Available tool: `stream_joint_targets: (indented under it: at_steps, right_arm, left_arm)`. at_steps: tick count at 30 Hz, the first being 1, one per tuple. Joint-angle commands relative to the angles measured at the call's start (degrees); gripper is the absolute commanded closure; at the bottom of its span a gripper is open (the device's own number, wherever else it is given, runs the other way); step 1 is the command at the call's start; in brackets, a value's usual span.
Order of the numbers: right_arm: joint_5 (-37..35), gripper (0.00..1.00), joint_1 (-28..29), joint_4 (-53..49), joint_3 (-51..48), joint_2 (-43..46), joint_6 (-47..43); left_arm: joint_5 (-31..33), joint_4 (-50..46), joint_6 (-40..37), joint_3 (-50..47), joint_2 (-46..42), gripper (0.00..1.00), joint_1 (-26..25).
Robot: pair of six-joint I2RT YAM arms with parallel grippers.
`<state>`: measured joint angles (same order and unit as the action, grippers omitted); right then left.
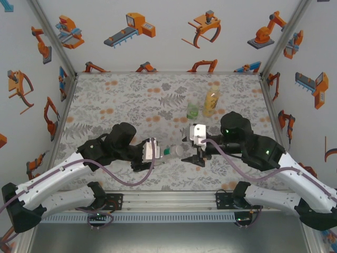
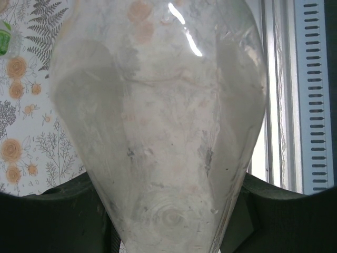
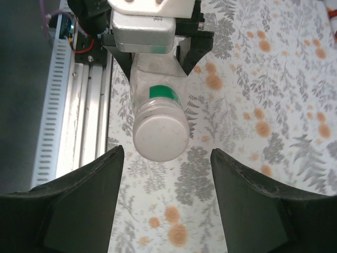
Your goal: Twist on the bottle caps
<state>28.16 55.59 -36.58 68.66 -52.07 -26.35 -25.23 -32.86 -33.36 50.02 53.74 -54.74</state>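
Between the two arms, the left gripper (image 1: 158, 152) clamps the clear bottle (image 2: 158, 132) level, neck offered rightward so its white cap (image 3: 160, 138) faces the right gripper (image 3: 167, 158), whose jaws stand apart either side, touching nothing. Beyond that gripper wait the amber bottle (image 1: 211, 101) and the green bottle (image 1: 192, 110).

We see a flat table (image 1: 116, 100) with a pale grey surface printed with fern leaves and orange flowers; two things stand upright on it at the far right, close together; a tall amber-yellow transparent plastic bottle (image 1: 211, 101), and just to its left a shorter green-tinted transparent plastic bottle (image 1: 192, 110); a silver metal rail (image 1: 168, 199) runs along the near edge.
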Motion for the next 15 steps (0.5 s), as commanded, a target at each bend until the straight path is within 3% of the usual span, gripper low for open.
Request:
stream_joint_targets:
  at_steps: [1,5,15]
  right_arm:
    - [4.27,0.40,-0.06,-1.70,2.67,-1.42,-8.02]
    - [7.63,0.43,-0.06,-0.92,2.64,-2.43,-7.03]
    - [6.87,0.56,-0.09,1.11,0.79,-2.16,-5.24]
  left_arm:
    - [-2.23,-0.77,-1.62,1.13,-0.50,1.00,-0.32]
    - [-2.36,-0.85,-1.63,1.28,-0.12,1.00,-0.37]
    - [-2.63,-0.82,-1.40,1.31,-0.55,1.00,-0.45]
